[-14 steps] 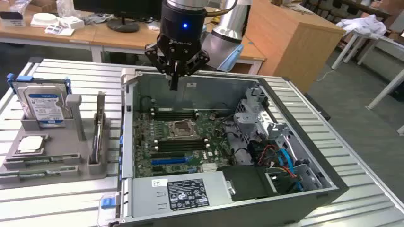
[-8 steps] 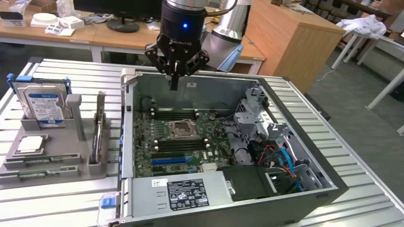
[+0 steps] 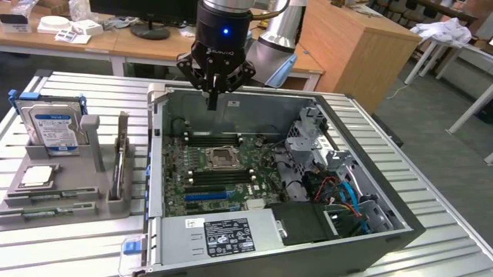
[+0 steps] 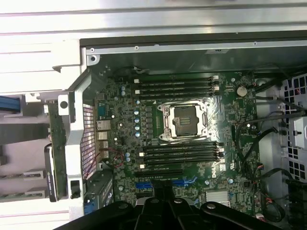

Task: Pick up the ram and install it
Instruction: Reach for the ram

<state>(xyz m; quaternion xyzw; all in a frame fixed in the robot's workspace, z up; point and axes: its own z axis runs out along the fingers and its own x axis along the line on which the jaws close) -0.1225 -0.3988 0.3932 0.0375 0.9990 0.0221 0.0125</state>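
The ram (image 3: 121, 164) is a thin green stick standing on its edge in a grey holder (image 3: 92, 190), outside the computer case on the exterior view's left; in the wrist view the ram (image 4: 54, 148) appears at the lower left edge. My gripper (image 3: 212, 104) hangs fingers-down over the far end of the open case (image 3: 158, 150), well away from the ram, shut with nothing between its fingers. Its dark fingers (image 4: 163, 206) point over the motherboard (image 4: 230, 110), where black memory slots (image 4: 175, 86) and more memory slots (image 4: 182, 153) flank the processor socket (image 4: 184, 120).
The grey holder also carries a hard drive (image 3: 52, 124), a processor (image 3: 37, 176) and an expansion card (image 3: 43, 212). Inside the case sit a power supply (image 3: 223, 234), a drive cage (image 3: 312, 138) and loose cables (image 3: 339, 193). A blue expansion slot (image 3: 206, 196) lies near the power supply.
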